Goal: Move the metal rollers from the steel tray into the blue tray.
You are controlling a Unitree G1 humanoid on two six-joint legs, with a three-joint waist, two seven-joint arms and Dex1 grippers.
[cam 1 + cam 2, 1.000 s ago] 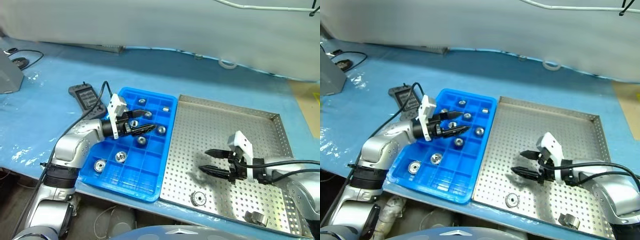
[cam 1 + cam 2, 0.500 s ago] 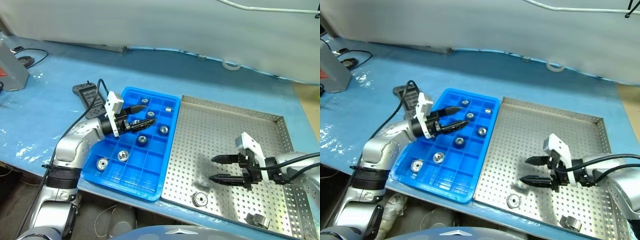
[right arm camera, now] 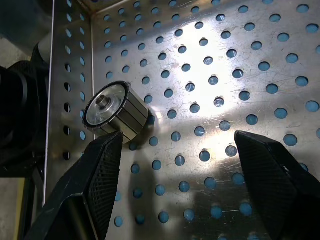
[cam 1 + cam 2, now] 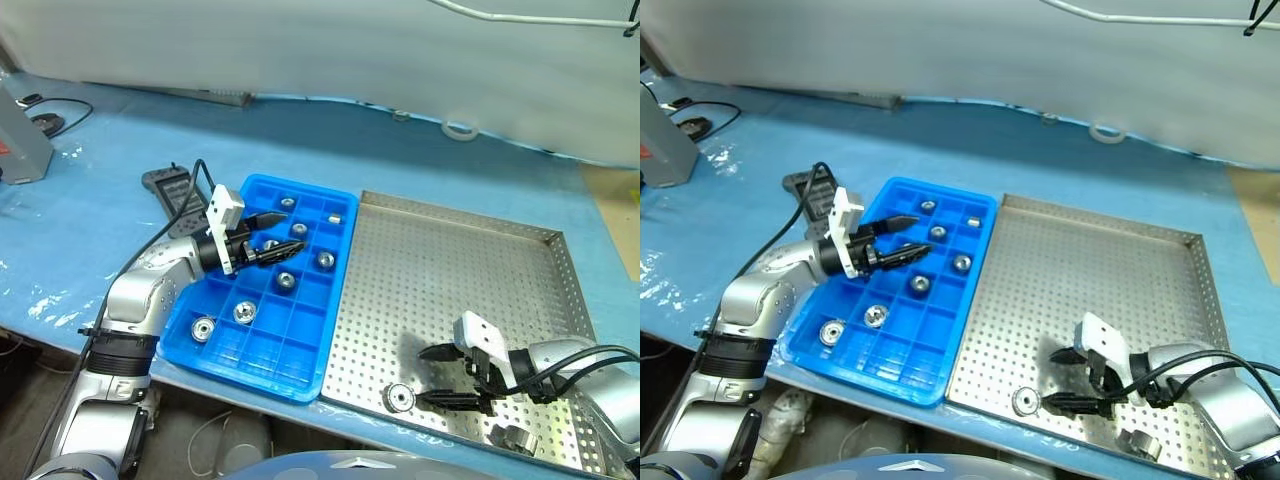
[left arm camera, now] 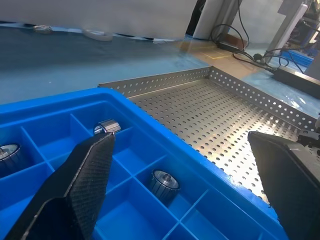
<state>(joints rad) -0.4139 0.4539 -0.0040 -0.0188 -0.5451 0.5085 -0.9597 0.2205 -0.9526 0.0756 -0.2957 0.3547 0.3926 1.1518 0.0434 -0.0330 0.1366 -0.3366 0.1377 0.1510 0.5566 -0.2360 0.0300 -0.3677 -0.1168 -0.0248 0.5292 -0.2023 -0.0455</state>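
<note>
**Two end effectors over the trays, both empty**

Head views: the blue tray [image 4: 262, 345] lies at centre left of the frame on a worktop [image 4: 110, 215] covered in blue sheeting, its long right edge against the steel tray [image 4: 470, 270], which fills the centre right. Seven metal rollers sit in separate compartments of the blue tray: three toward its upper edge [image 4: 287, 203] and [image 4: 333, 216], one at the right side [image 4: 324, 260], one in the middle [image 4: 286, 281], and two toward the lower left [image 4: 241, 313] and [image 4: 204, 328]. An eighth may lie under the left fingers; it cannot be made out clearly.

The left end effector [image 4: 283, 232] hovers over the upper part of the blue tray, pointing toward the right of the frame, its two black fingers spread wide with nothing between them. In the left wrist view, the same fingers [image 5: 80, 185] frame two rollers resting in their compartments.

Two rollers are in the steel tray, both near its lower edge: one at lower centre [image 4: 399, 398], one at lower right [image 4: 512, 437]. The right end effector [image 4: 429, 376] is low over the perforated floor, just right of the first roller, fingers apart and holding nothing. In the right wrist view that roller [image 3: 115, 113] stands on end beside one finger [image 3: 97, 185]; whether they touch cannot be told
</note>
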